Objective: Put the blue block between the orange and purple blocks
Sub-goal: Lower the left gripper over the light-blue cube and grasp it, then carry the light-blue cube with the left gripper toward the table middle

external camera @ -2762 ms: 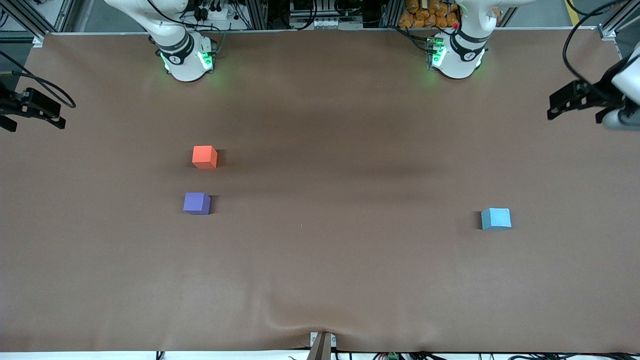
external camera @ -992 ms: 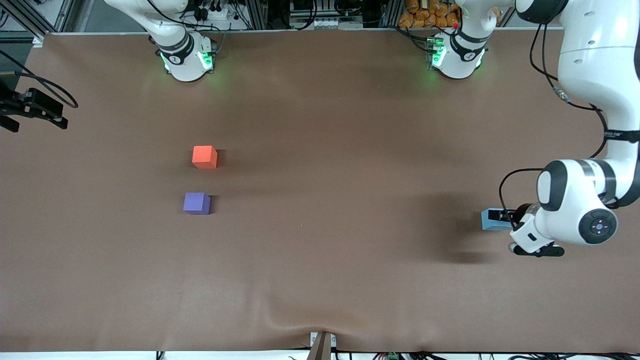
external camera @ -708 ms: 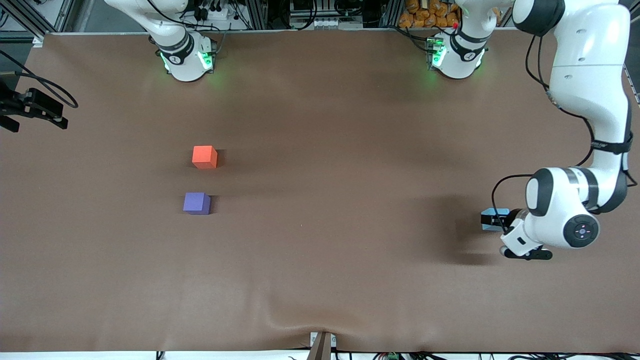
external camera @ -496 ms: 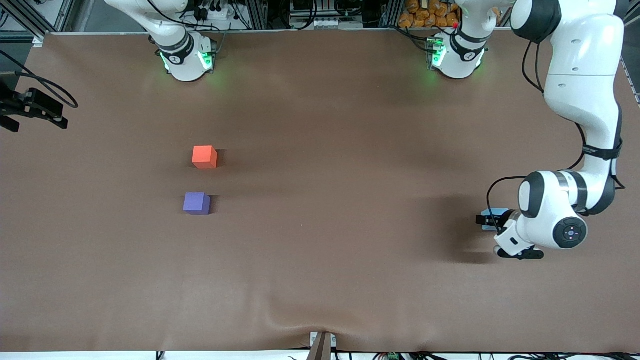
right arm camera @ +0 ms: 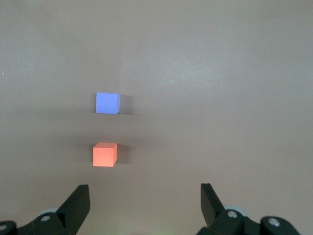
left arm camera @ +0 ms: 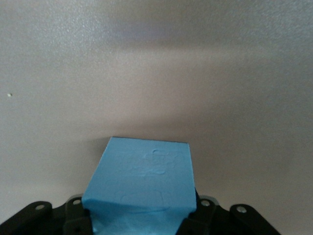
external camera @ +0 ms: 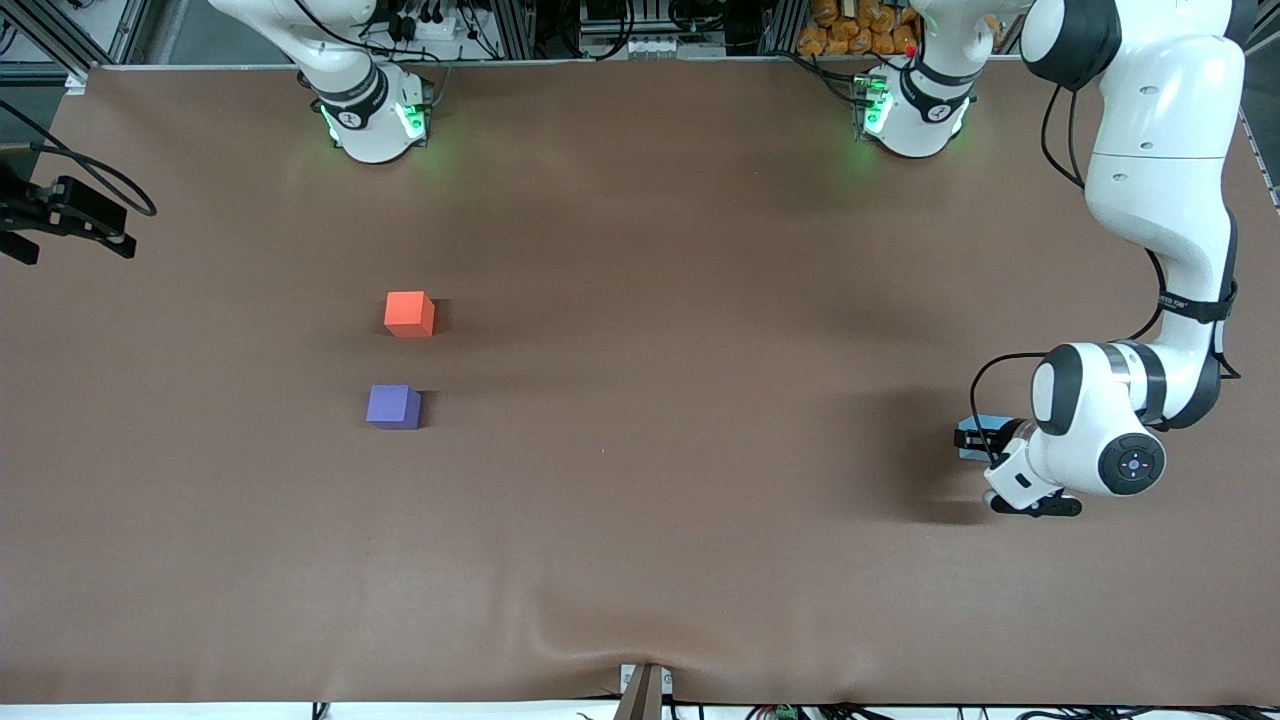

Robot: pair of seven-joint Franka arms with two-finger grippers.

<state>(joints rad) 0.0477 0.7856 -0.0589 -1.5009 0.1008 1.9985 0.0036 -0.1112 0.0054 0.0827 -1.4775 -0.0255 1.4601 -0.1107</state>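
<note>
**Left gripper settled around blue block; right arm idle**

Since the frame 2.8 s ago, the left arm has swung in from the edge of the table at its own end and come down onto the blue block [external camera: 972, 427]; over the last half second the wrist has shifted only slightly. The orange block [external camera: 409, 313] and purple block [external camera: 393, 407] have not moved, and the blue block sits where it did.

Landmark: purple block.

- Blue block: on the table [external camera: 640, 560], well apart from the purple block, toward the left arm's end, slightly nearer the front camera than it. Mostly hidden under the left wrist in the front view; only a sliver of light blue shows.
- Left gripper [external camera: 985, 440]: down at the blue block. In the left wrist view the block [left arm camera: 142, 191] fills the space between the two dark fingers [left arm camera: 76, 220], one on each side face. The fingers stand narrow, at block width; whether the pads are pressing on the faces cannot be told. Block flat on the table.
- Orange block: just beside the purple block, farther from the front camera, a gap of bare table between them. Both upright and roughly in line.
- Right gripper [right arm camera: 145, 203]: waits, raised off the table, well apart from the purple block toward the right arm's end. Fingers spread wide, holding nothing. The right wrist view shows the purple block [right arm camera: 107, 103] and orange block [right arm camera: 104, 154] between the fingertips.
</note>
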